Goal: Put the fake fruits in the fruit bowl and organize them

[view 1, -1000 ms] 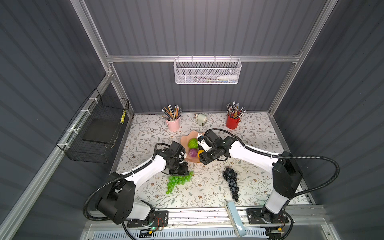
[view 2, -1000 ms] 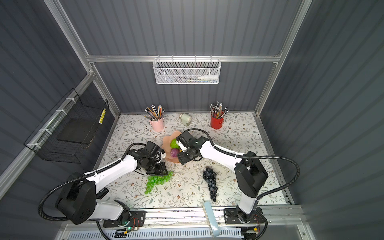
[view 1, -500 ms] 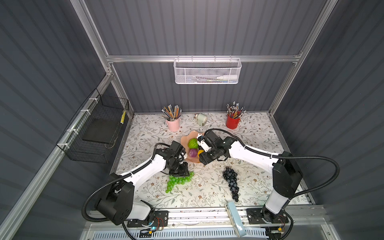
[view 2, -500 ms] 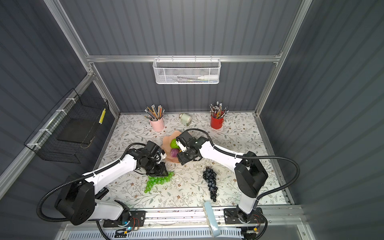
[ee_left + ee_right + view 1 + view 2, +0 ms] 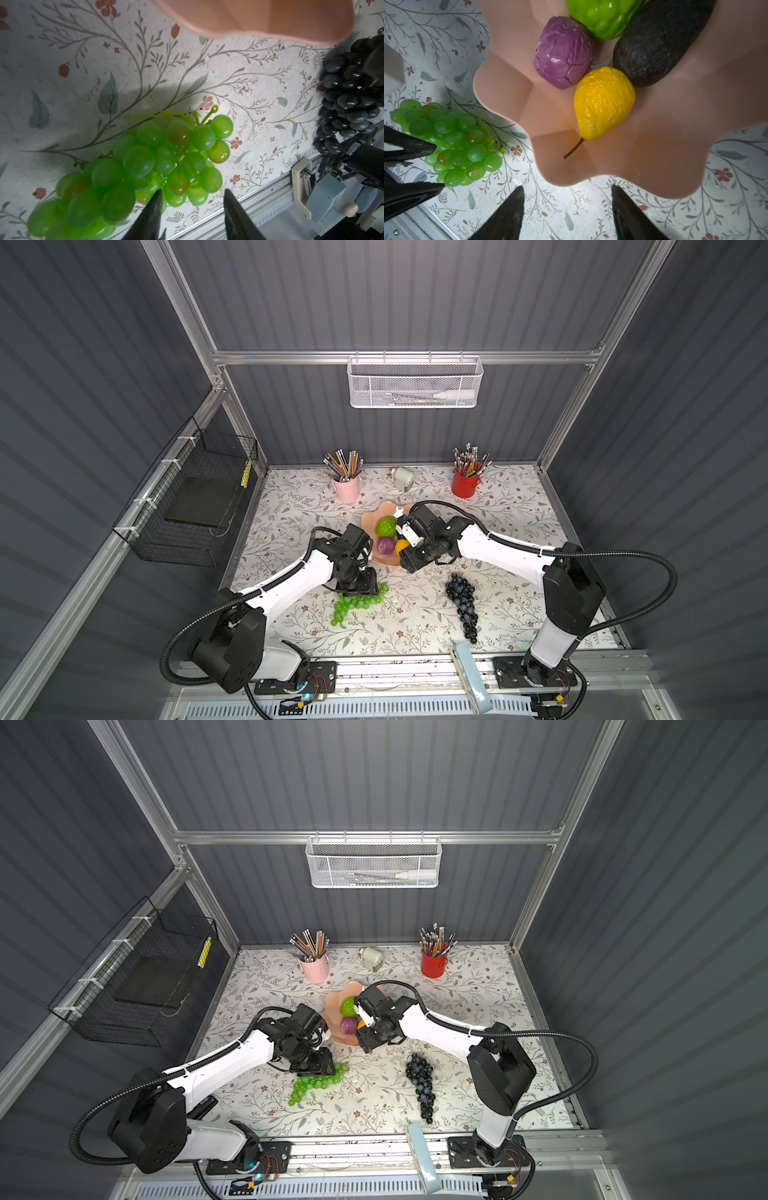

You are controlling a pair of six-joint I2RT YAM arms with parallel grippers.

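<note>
Here's the left gripper (image 5: 192, 192) low over the green grape bunch (image 5: 158, 158) on the floral surface (image 5: 415, 626), jaws spread, with the bunch's thicker end sitting between the two dark fingertips. Whether either tip actually touches a grape is hard to tell. In both top views the wrist covers only the upper edge of the bunch, and the rest shows below it and to its right. Over to the right gripper (image 5: 566, 188): jaws wide apart, nothing between them, hanging just outside the near rim of the fruit bowl (image 5: 500, 87). Inside the bowl, the purple ball (image 5: 563, 52) and the yellow fruit (image 5: 604, 104) lie touching. The bumpy lime-green ball (image 5: 602, 18) and the dark avocado (image 5: 660, 45) are both cut off by the frame edge. From above, the avocado is hidden under the right wrist and the yellow fruit is only a sliver. The dark grape bunch (image 5: 461, 601) lies on the surface, well apart from the bowl, and the left wrist view cuts off its far side.
</note>
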